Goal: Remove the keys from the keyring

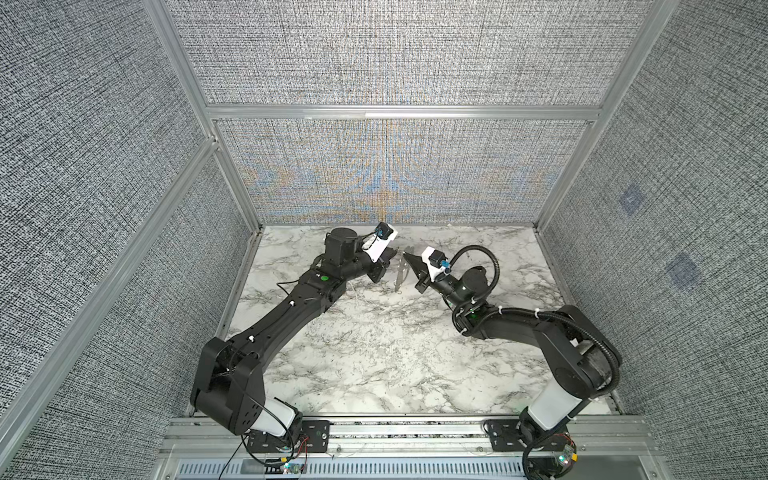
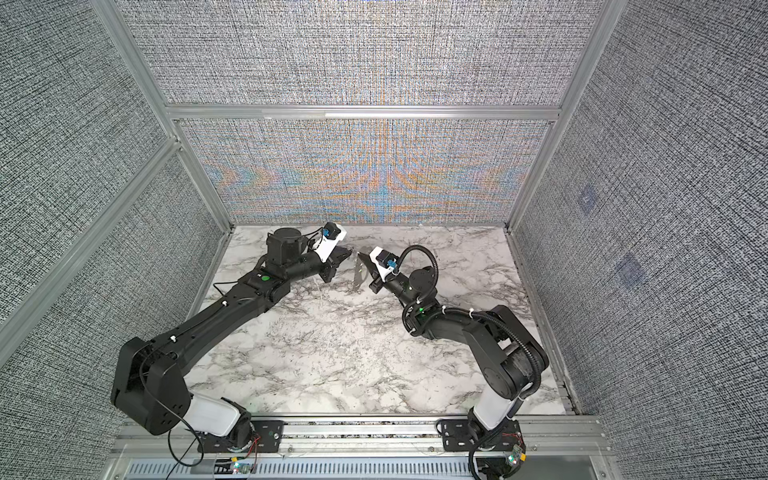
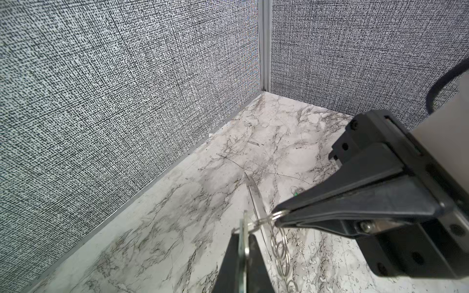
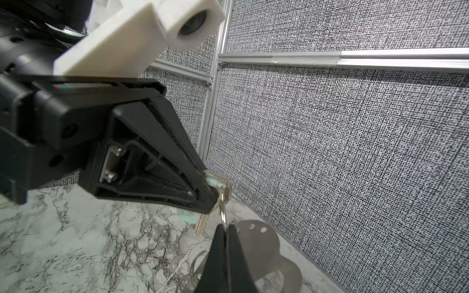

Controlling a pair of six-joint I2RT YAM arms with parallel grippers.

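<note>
Both grippers meet above the back of the marble table (image 1: 374, 353), in both top views. My left gripper (image 3: 243, 241) (image 1: 395, 251) is shut on the head of one of the keys (image 4: 215, 181), which has a pale green cover; further key blades (image 4: 200, 224) hang below it. My right gripper (image 4: 224, 229) (image 1: 408, 255) is shut on a small split ring (image 3: 276, 214) joined to that key. A chain of small rings (image 3: 281, 251) dangles beneath. The keyring (image 4: 261, 243) (image 1: 400, 272) (image 2: 358, 272), a large grey flat piece with a bumpy edge, hangs beside the right fingers.
Grey fabric walls (image 1: 395, 174) with aluminium frame posts (image 4: 215, 101) stand close behind the grippers. The back right corner post (image 3: 265, 45) rises beyond them. The arms' bases sit on the rail (image 1: 407, 432) at the table's front edge.
</note>
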